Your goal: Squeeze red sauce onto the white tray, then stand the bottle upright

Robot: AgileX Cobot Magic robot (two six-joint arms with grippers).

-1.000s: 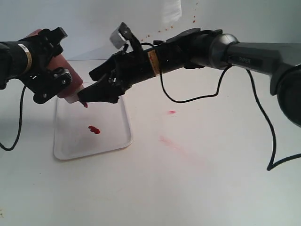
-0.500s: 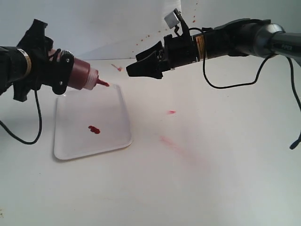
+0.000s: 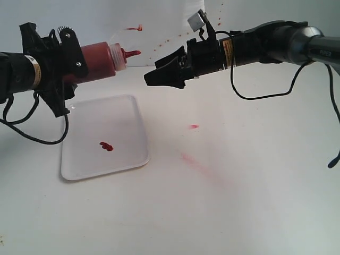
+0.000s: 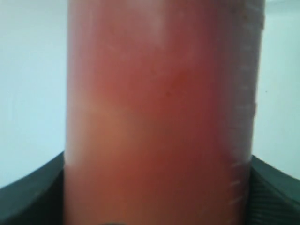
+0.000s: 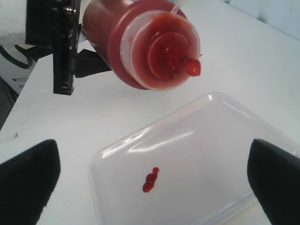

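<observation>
The bottle [image 3: 98, 56] sits crosswise in the left gripper [image 3: 71, 66], which is clamped around its rear half, so the cloudy cap and red nozzle stick out clear of the gripper. It hangs in the air, touching neither the table [image 3: 239, 202] nor the white tray [image 3: 127, 154]. Whether it is right over the tray's far edge or a little beyond it cannot be told. The right gripper [image 3: 154, 75] hovers just past the nozzle tip, apart from it, with its jaws spread wide and nothing in them.

In the left wrist view the bottle's red wall fills nearly everything and is blurred, with only 2 dark bits of the gripper at the corners. The bottle's base is hidden behind the left gripper in the exterior view. A small reddish piece floats above the nozzle; whether it is joined to the bottle is too small to make out.

The bottle's long axis runs close to level, the nozzle end slightly raised and aimed at the right gripper.

The tray lies flat toward the table's left side, and 1 small blob of red sauce [image 3: 106, 146] rests near its middle.
</observation>
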